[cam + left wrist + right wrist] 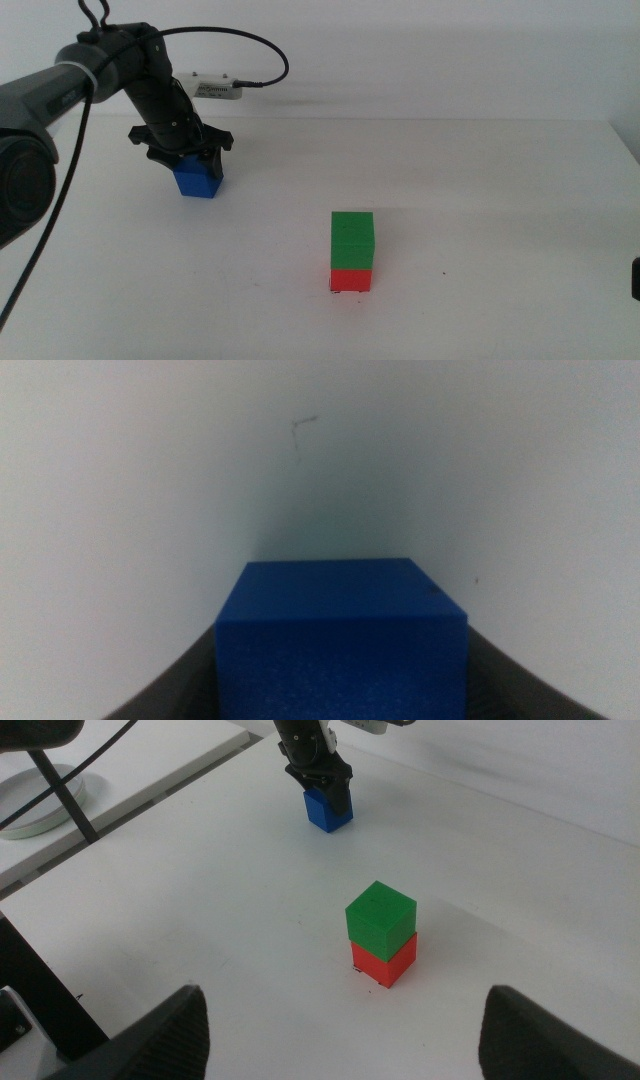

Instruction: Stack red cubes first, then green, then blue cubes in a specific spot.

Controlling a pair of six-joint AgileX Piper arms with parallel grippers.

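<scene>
From the left of the middle view the dark left arm slants down over the white counter (500,300), its left claw (193,162) pointing straight down at the back left; its two black jaws are closed on the sides of the blue cube (197,180), a matte, sharp-edged block whose base looks to be at the counter surface. Toward the centre, well apart from it, the green cube (353,239) sits squarely on the red cube (351,280), both matte and equal in size, the red one resting on the counter beside faint dark scuffs; at the right edge the right claw (345,1040) waits near the front, its rounded dark jaws spread wide and holding nothing.
</scene>
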